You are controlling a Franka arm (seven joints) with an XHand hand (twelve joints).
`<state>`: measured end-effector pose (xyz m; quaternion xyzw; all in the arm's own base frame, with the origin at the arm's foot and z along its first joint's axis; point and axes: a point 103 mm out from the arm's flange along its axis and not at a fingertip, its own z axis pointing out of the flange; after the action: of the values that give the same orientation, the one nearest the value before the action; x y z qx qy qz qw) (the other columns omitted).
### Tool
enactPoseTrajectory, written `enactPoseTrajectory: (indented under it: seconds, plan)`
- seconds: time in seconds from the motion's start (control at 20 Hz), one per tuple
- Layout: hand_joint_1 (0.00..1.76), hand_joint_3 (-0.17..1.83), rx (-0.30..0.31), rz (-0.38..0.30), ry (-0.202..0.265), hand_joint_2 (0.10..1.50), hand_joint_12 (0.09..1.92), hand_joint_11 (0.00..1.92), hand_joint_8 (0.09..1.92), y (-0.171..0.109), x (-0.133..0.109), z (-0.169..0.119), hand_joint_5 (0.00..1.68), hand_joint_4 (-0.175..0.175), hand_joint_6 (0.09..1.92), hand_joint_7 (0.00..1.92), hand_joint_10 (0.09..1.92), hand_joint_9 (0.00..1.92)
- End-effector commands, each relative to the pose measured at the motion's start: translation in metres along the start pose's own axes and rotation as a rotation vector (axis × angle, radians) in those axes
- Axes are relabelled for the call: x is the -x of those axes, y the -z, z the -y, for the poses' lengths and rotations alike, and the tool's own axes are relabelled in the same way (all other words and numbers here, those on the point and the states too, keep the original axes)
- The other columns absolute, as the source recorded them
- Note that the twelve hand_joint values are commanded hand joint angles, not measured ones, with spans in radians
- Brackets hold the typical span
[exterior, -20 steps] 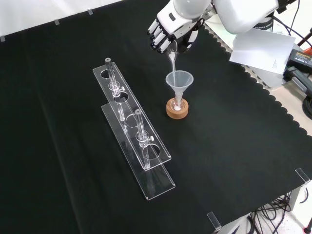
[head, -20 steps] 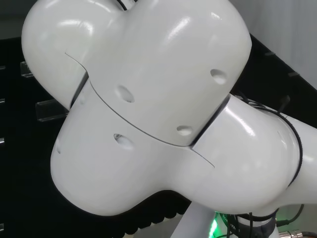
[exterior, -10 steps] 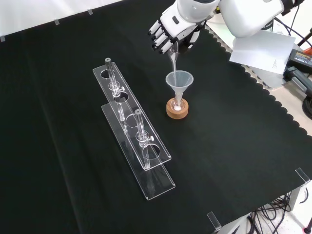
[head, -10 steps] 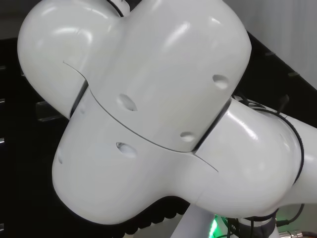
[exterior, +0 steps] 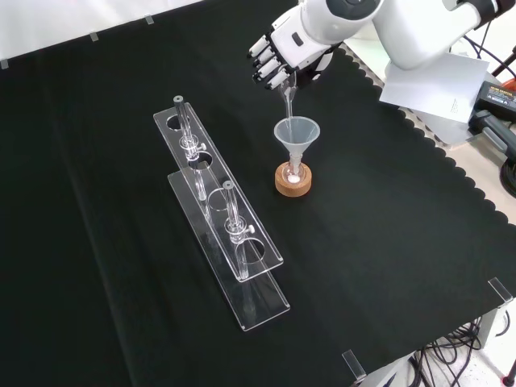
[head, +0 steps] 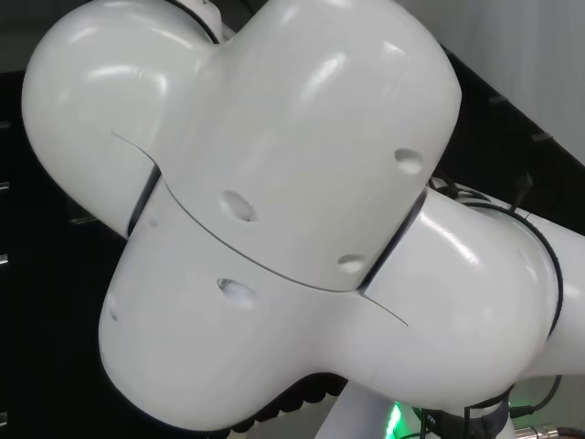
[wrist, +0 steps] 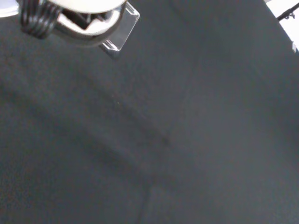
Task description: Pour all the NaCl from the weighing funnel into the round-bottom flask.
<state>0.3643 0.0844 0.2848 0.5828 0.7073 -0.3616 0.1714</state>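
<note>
- In the front view the hand (exterior: 289, 50) hangs over the far part of the desk (exterior: 387, 242), fingers (exterior: 264, 63) curled round the top of the clear weighing funnel (exterior: 287, 89).
- That weighing funnel stands almost upright, long axis running top to bottom, narrow spout pointing down into the mouth of the wide funnel (exterior: 297, 135) just below it.
- The spout tip sits right at the wide funnel's rim; whether it touches, I cannot tell.
- Against half a second ago, the hand has drifted a touch up and to the right in the front view, and the arm's big white link (exterior: 427, 28) has swung further right; the weighing funnel is still held over the same spot.
- In the head view the arm's white links (head: 274, 210) have shifted slightly too, covering a bit more of the dark cloth at the left.
- The wide funnel stands in the neck of the flask (exterior: 293, 173), which rests on a cork ring (exterior: 293, 182).
- A small patch of white powder (exterior: 294, 175) shows at the bottom of the flask.
- To the left in the front view, a clear rack (exterior: 222, 210) carries two slim upright tubes (exterior: 187, 135), well apart from the flask.
- The wrist view looks past a blurred bit of the hand (wrist: 70, 14) onto black cloth.
</note>
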Motion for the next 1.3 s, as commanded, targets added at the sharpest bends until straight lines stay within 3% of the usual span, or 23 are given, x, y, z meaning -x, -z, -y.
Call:
enactPoseTrajectory:
  seconds: [0.05,0.8,1.3]
  plan:
    - [1.11,0.6,-0.001,0.062,0.001,0.7,1.04,0.89,0.58,0.007,-0.003,0.0,1.23,0.175,0.73,0.76,0.26,1.1]
    - [1.1,0.6,-0.006,0.185,-0.007,0.7,1.04,0.9,0.58,0.021,-0.01,0.001,1.23,0.175,0.73,0.75,0.25,1.1]
    - [1.1,0.6,-0.005,0.213,-0.012,0.71,1.04,0.9,0.58,0.025,-0.011,0.002,1.22,0.175,0.74,0.74,0.25,1.1]
